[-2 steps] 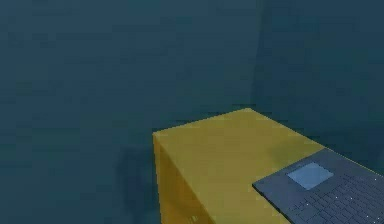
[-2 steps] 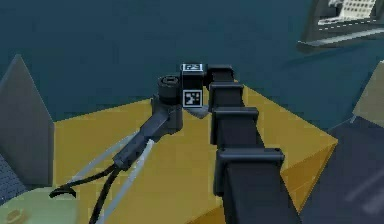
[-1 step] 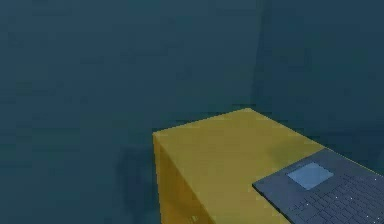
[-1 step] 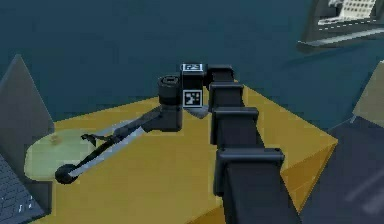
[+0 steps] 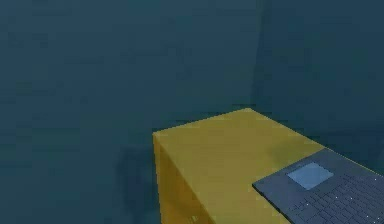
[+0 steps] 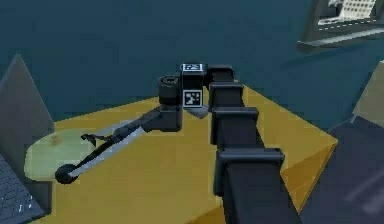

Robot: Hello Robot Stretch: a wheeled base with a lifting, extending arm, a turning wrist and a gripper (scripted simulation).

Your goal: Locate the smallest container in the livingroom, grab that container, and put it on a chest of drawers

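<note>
Yellow cabinet (image 5: 220, 150) (laptop (image 5: 330, 190) aboard), claw (image 6: 76, 158) nearby

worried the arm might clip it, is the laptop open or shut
Open: the laptop has keyboard and trackpad bare, and in the arm side view its lid stands raised.

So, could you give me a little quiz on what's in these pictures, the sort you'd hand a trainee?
1. Pick one: what colour is the cabinet top under the arm? A red, B yellow, C white.
2. True or false: the laptop on the cabinet top has its lid folded shut.
3. One word: what is the outline of the pale flat thing lying on the cabinet top near the far end of the gripper?

Key: 1 B. 2 False: its keyboard shows and its screen stands up. 3 Round.
</note>
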